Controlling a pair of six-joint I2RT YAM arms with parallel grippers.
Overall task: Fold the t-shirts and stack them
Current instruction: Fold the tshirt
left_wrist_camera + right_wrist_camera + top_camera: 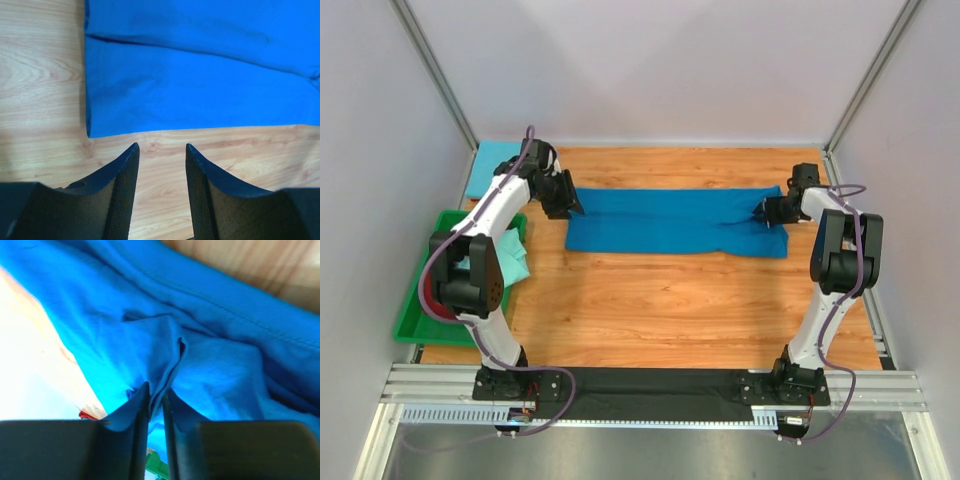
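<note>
the royal blue t-shirt (670,222) lies as a long folded band across the far part of the wooden table (650,310); it looks soft, light and limp, so it is best pinched at its end edges, i think. the right gripper (156,390) is nearly closed on a raised fold at the right end, and the left gripper (162,150) stands half open just beside the left edge, holding nothing.

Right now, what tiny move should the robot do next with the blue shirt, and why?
Probably the left fingers should slide forward and close on the edge of the blue shirt. They stand open over the table, just short of the cloth, while the right fingers pinch a fold at the other end.
</note>
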